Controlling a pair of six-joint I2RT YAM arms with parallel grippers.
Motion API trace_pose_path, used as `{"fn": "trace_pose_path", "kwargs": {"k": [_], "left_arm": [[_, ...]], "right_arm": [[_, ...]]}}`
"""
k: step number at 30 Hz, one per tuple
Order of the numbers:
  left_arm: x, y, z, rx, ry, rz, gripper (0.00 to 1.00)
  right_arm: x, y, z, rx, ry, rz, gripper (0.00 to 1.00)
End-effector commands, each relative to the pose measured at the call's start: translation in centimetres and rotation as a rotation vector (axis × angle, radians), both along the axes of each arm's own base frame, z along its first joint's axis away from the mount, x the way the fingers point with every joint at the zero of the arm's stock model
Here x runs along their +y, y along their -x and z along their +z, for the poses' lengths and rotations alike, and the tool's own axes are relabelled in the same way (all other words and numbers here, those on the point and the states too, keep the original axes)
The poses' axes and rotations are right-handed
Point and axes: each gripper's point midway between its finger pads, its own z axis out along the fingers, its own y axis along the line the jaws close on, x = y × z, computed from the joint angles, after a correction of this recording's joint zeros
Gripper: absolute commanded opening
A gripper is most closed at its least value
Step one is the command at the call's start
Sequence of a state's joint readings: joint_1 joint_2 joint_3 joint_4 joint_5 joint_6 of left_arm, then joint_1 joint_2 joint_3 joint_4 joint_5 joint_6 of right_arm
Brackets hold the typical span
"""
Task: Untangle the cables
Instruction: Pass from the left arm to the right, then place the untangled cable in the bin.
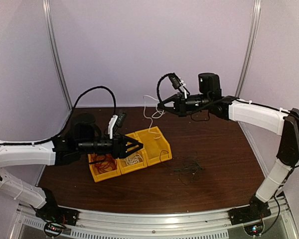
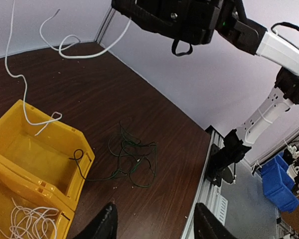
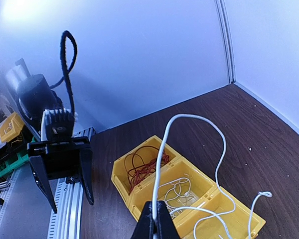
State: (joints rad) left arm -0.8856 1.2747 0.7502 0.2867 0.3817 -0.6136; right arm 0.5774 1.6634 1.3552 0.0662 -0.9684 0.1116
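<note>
Hanging open over the yellow bins (image 1: pixel 157 158), left gripper (image 1: pixel 138 146) is gripping nothing. Red cables (image 1: pixel 104 163) are lying in the left bin, white cables (image 1: pixel 134 159) in the middle; black cable tangle (image 1: pixel 189 169) is resting on the table (image 1: pixel 219 149) beside. Beyond, right gripper (image 1: pixel 159 105) is pinching a white cable (image 3: pixel 162 164) aloft, tail trailing into the right bin.

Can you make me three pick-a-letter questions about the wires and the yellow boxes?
1. Where is the black cable tangle? A on the table; B on the wall; C up in the air.
2. How many yellow bins? A two; B three; C five.
3. The right end effector is: A open; B shut on a white cable; C shut on a bin.
Answers: 1 A, it lies on wood beside the bins. 2 B, three in a row. 3 B, the strand rises from its closed jaws.
</note>
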Motion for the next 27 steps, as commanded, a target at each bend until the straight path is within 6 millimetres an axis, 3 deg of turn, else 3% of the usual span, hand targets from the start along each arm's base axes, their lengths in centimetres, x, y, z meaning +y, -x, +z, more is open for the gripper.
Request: {"fn": "trace_pose_path", "kwargs": {"k": [1,7,10,13,18,23,27], "left_arm": [[4.6,1.5,2.7,-0.174,-0.054,0.065,0.54],[15.0,-3.8,4.5,-0.226,-0.223,0.572,0.66],[18.6,-5.7,5.9,-0.291,-0.274,0.722,0.72],[20.7,-7.6,5.9,-0.308,-0.350,0.800,0.74],[24.3,-10.4,3.0,-0.342,-0.440,0.938,0.74],[27.4,-10.8,3.6,-0.340,-0.378,0.990,0.74],[27.9,-10.3,3.6,-0.349,-0.376,1.001,0.74]], "right_arm": [[1.6,0.1,-1.7,-0.018,0.086,0.027,0.00],[4.5,1.1,1.5,-0.105,0.084,0.086,0.00],[5.7,2.3,3.5,-0.164,0.078,0.113,0.00],[6.8,3.8,4.6,-0.222,0.088,0.134,0.00],[8.2,5.1,4.8,-0.259,0.099,0.164,0.00],[9.0,4.5,2.6,-0.231,0.132,0.155,0.00],[9.8,3.8,0.8,-0.196,0.148,0.163,0.00]]}}
